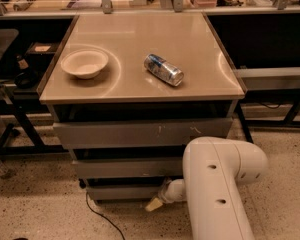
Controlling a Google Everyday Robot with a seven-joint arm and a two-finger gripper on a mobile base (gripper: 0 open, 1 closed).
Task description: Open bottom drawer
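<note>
Grey bottom drawer looks shut, just above and behind my pincer. My pincer is fully open. I should hook the drawer's edge and pull straight back slowly, so the can high above stays put.

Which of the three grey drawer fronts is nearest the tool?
The bottom drawer, the slimmest front and the one lowest to the floor. The tool sits at its lower edge, while the middle front and the scratched top front lie higher up.
</note>
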